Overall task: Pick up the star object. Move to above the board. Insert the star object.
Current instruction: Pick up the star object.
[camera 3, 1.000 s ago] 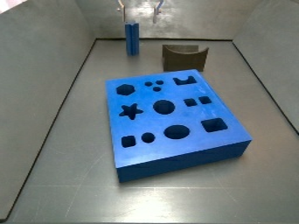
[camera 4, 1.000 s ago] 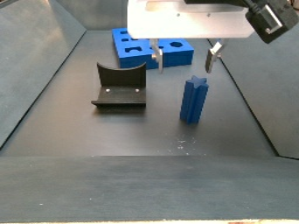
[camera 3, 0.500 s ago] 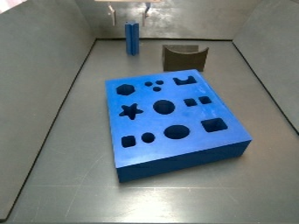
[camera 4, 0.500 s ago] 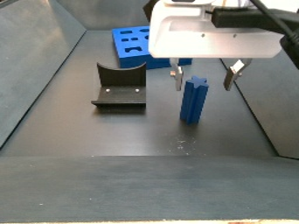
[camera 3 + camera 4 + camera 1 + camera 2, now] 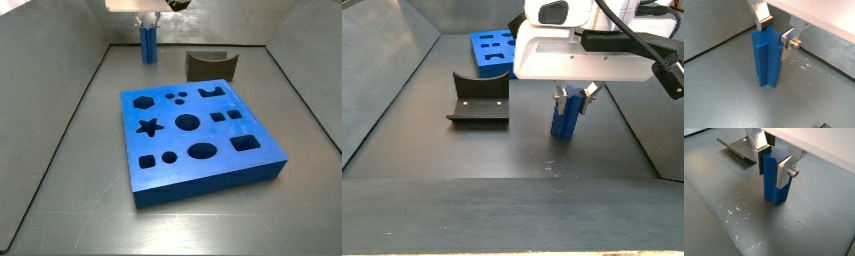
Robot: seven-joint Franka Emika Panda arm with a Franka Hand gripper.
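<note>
At the tray's far end, well apart from the board (image 5: 201, 135), the star object (image 5: 767, 57) stands upright so the gripper (image 5: 775, 34) can straddle its top; fingers flank it, contact unclear.

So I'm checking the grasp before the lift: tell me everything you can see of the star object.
The star object is a tall, matte blue, ridged peg with a star-shaped top, standing upright on the grey floor, far from the board. The gripper straddles its upper part, one silver finger flat against its side; full closure is unclear.
</note>
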